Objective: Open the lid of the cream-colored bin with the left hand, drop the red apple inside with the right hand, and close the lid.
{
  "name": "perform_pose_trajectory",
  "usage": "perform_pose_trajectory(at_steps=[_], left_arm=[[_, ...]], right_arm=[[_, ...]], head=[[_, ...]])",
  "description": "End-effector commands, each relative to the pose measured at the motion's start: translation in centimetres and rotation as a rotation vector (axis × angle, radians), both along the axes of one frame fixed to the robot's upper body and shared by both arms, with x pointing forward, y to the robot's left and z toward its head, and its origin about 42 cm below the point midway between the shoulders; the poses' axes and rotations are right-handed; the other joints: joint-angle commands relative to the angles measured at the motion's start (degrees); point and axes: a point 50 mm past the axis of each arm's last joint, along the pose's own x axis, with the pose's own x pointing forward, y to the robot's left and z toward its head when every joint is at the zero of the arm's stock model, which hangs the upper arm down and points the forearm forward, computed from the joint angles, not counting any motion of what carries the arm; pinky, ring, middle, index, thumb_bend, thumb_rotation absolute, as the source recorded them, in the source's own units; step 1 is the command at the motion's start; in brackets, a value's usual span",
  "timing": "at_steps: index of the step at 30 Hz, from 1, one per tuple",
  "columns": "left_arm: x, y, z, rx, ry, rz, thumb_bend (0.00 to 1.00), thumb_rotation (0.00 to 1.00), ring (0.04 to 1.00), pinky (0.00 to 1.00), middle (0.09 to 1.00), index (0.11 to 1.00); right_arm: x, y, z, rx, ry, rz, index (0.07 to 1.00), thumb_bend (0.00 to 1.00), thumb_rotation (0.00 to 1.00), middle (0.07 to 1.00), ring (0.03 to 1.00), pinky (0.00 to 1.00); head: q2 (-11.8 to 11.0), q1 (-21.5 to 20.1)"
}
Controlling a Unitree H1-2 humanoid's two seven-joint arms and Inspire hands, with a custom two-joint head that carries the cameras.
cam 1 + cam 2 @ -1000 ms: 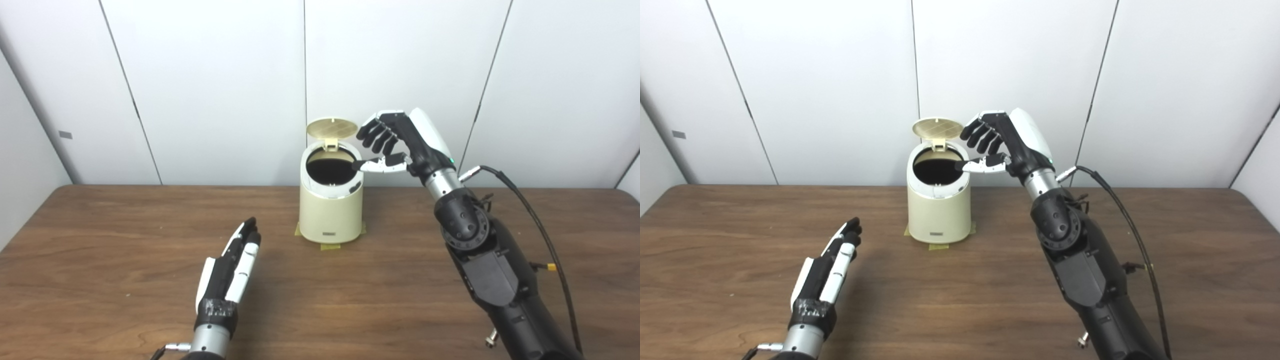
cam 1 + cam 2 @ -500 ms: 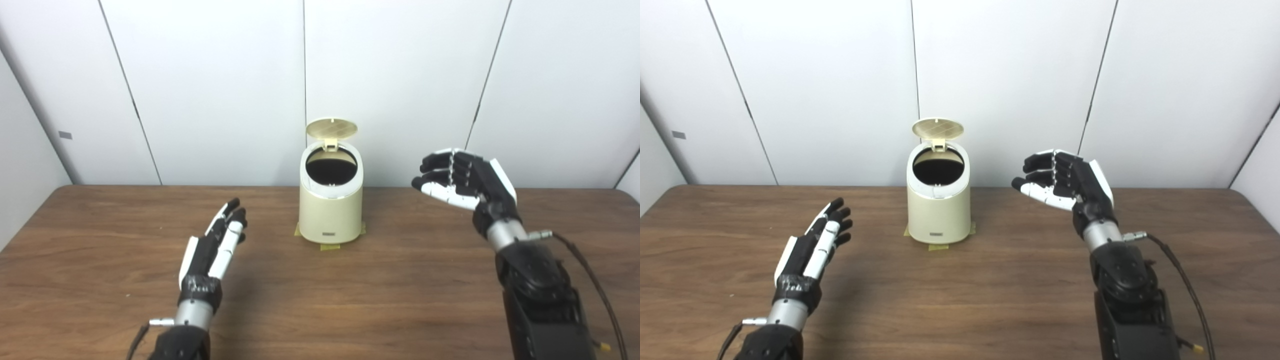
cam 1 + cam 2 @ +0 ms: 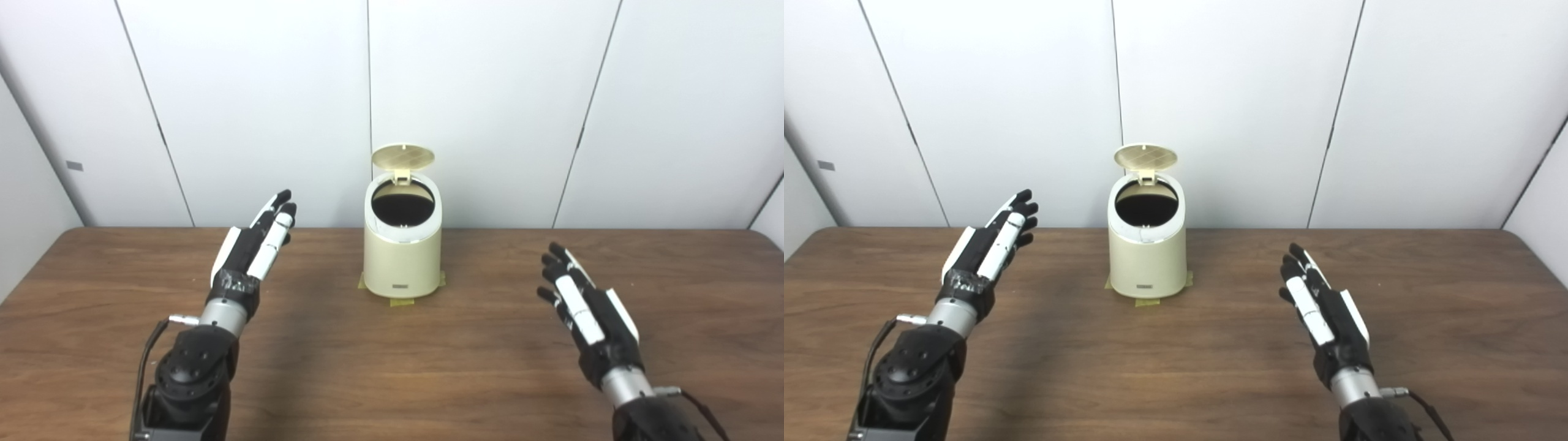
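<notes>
We see the cream-colored bin (image 3: 401,248) upright at the far middle of the wooden table (image 3: 392,380), its round lid (image 3: 403,157) tipped up and back on its hinge, the dark opening facing us. Both views show the same scene; the right eye view takes in more of the table's right end, the left eye view more of the left wall. The red apple appears in neither view, and the bin's interior is too dark for us to tell what lies in it.

Our left hand (image 3: 252,245) hovers left of the bin, well apart from it, fingers straight and slightly spread, holding nothing. A second ago it lay lower and nearer us. Our right hand (image 3: 582,306) hangs low over the table to the right, fingers extended and apart, empty; a second ago it was raised at the bin's rim, thumb over the opening.

Yellow tape strips (image 3: 398,301) mark the bin's foot. Nothing stands between either hand and the bin.
</notes>
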Motion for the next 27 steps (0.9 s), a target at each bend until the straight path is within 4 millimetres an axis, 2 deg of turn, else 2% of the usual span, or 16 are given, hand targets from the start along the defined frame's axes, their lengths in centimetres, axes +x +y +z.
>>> perform_pose_trajectory(at_steps=[1,7,13,19,22,27], left_arm=[[1.7,-0.2,3.8,-0.009,-0.091,-0.024,0.48,0.91,0.956,0.95,0.96,0.973],[4.9,-0.6,7.2,-0.001,-0.139,-0.038,0.5,0.93,0.948,0.95,0.948,0.957],[8.2,-1.9,10.4,0.071,-0.184,-0.08,0.5,0.94,0.93,0.92,0.932,0.943],[10.3,-3.2,12.1,0.101,-0.198,-0.138,0.5,0.96,0.936,0.94,0.953,0.953],[11.4,-4.1,13.1,0.125,-0.214,-0.168,0.48,0.97,0.935,0.94,0.931,0.942],[12.6,-5.3,14.2,0.167,-0.217,-0.196,0.48,0.98,0.944,0.92,0.933,0.942]], right_arm=[[0.3,0.5,1.4,0.002,-0.127,-0.024,0.937,0.59,0.81,0.938,0.95,0.88],[-0.3,1.5,-0.3,0.045,-0.106,-0.062,0.932,0.53,0.83,0.937,0.943,0.9],[-0.6,1.6,-1.5,0.035,-0.092,-0.056,0.939,0.51,0.84,0.938,0.941,0.88],[-1.3,1.9,-2.6,0.047,-0.066,-0.069,0.929,0.48,0.88,0.924,0.928,0.88],[-1.6,2.1,-2.7,0.032,-0.058,-0.05,0.94,0.47,0.95,0.928,0.93,0.88],[-1.6,2.3,-2.6,0.04,-0.059,-0.037,0.943,0.49,0.97,0.933,0.936,0.88]], head=[[-0.07,0.23],[-0.64,0.7],[-1.66,0.66],[-2.47,0.34],[-2.59,0.41],[-2.74,0.09]])
